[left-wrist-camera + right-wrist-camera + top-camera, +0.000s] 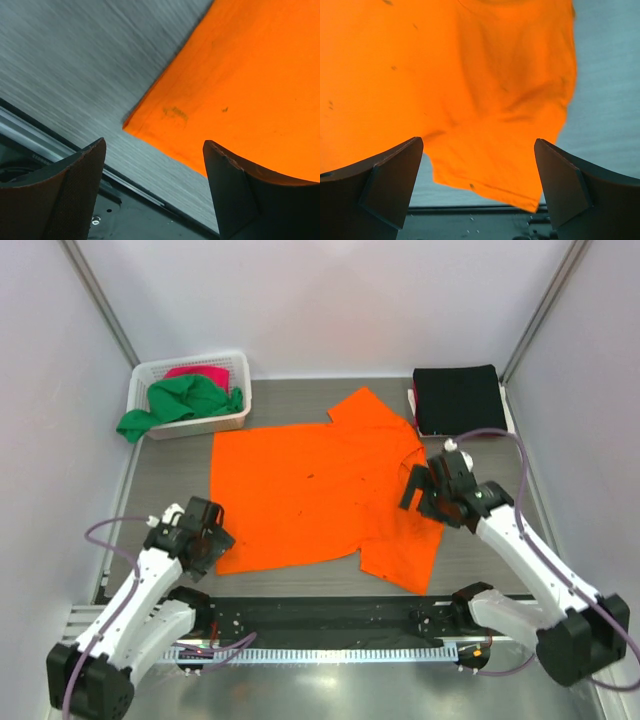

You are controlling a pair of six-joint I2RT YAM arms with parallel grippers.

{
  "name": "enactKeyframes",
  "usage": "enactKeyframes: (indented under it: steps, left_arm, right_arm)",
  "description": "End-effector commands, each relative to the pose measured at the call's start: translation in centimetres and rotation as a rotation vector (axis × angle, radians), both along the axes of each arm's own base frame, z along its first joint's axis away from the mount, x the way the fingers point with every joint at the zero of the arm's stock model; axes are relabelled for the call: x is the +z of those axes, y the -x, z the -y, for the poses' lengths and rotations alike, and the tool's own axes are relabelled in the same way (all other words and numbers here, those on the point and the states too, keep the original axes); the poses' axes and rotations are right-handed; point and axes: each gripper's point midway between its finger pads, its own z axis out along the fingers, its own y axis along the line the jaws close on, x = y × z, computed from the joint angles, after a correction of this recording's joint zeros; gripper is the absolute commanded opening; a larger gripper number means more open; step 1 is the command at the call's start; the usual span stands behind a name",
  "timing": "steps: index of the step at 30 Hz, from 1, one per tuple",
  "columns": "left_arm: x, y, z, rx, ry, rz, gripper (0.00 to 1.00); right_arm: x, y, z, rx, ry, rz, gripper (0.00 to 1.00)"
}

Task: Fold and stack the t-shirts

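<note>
At the near side of the table [168, 475], both grippers hang over the orange shirt [300, 490] with nothing in them. The left gripper [152, 145] has its fingers spread wide above the near hem corner, and the right gripper [477, 142] is spread even wider above the near sleeve. The shirt lies flat, hem to the left and collar to the right, with one sleeve pointing near and one far.

The step in hand looks like the first fold. To do it well, I judge the left gripper should shift a little toward the cloth, since the corner sits just ahead of its fingers. It can then come down and pinch the hem edge cleanly against the tabletop. The right gripper should take the sleeve close to the shoulder, where the cloth wrinkles. Both ends would then lift together and the fold line would run straight — an uneven lift would probably drag the shirt askew.

The near sleeve tip lies close to the black rail [330, 612] and could catch there. Farther back on the left, a white basket [200, 426] holds a green shirt [185, 400] spilling over its rim, with a pink shirt [200, 372] behind it. At far right lies a folded black shirt [458, 398], near the far sleeve — likely where the stack goes, and apart from the fold path.
</note>
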Motion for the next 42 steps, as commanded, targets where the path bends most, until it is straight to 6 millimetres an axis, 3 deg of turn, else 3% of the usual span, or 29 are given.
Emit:
enactKeyframes:
  steps: [1, 4, 11, 20, 23, 24, 25, 29, 33, 35, 36, 39, 41, 42]
  left_arm:
    - [0.6, -0.4, 0.2, 0.125, 0.033, 0.095, 0.77]
    - [-0.7, -0.2, 0.4, 0.131, 0.031, 0.071, 0.73]
    - [-3.7, 0.5, 0.6, 0.142, 0.038, 0.029, 0.56]
    - [-3.9, 0.0, -0.6, 0.151, -0.025, 0.065, 0.33]
    - [-4.1, -0.5, -0.5, 0.148, -0.021, 0.079, 0.14]
    - [-4.1, -0.7, -0.3, 0.147, -0.011, 0.09, 0.02]
    - [-4.4, -0.7, -0.3, 0.143, -0.008, 0.09, 0.0]
    - [-4.5, -1.3, -0.1, 0.134, 0.0, 0.12, 0.0]
    - [-4.5, -1.7, 0.1, 0.122, 0.005, 0.134, 0.0]
    - [-4.6, -1.7, 0.1, 0.118, 0.006, 0.135, 0.0]
    - [-4.6, -1.8, 0.1, 0.118, 0.007, 0.139, 0.0]
    - [-4.6, -1.8, 0.2, 0.113, 0.011, 0.147, 0.0]
    - [-4.6, -1.8, 0.1, 0.115, 0.012, 0.156, 0.0]
    - [-4.5, -1.9, 0.2, 0.111, 0.014, 0.158, 0.0]
  right_arm:
    - [-0.3, 2.7, 1.4, -0.111, -0.042, 0.018, 1.0]
    - [-1.9, 4.6, 2.7, -0.159, -0.013, -0.019, 1.0]
    - [-3.2, 6.4, 2.7, -0.198, -0.053, -0.065, 1.0]
    - [-3.8, 6.8, 2.7, -0.209, -0.052, -0.089, 1.0]
    - [-4.5, 7.4, 2.1, -0.186, -0.06, -0.126, 0.99]
    - [-4.9, 7.7, 1.8, -0.176, -0.058, -0.143, 1.0]
    - [-5.4, 7.9, 1.4, -0.171, -0.053, -0.17, 1.0]
    - [-7.0, 9.8, -1.5, -0.118, -0.044, -0.211, 1.0]
    - [-8.7, 11.9, -2.6, -0.096, -0.013, -0.249, 0.98]
    - [-9.7, 12.6, -2.8, -0.093, -0.007, -0.259, 0.93]
    - [-9.8, 12.8, -3.1, -0.12, -0.022, -0.248, 0.86]
    - [-10.5, 12.8, -2.9, -0.162, -0.029, -0.228, 0.82]
    - [-11.5, 13.1, -2.5, -0.193, -0.03, -0.232, 0.68]
    - [-11.8, 13.0, -2.5, -0.199, -0.037, -0.228, 0.67]
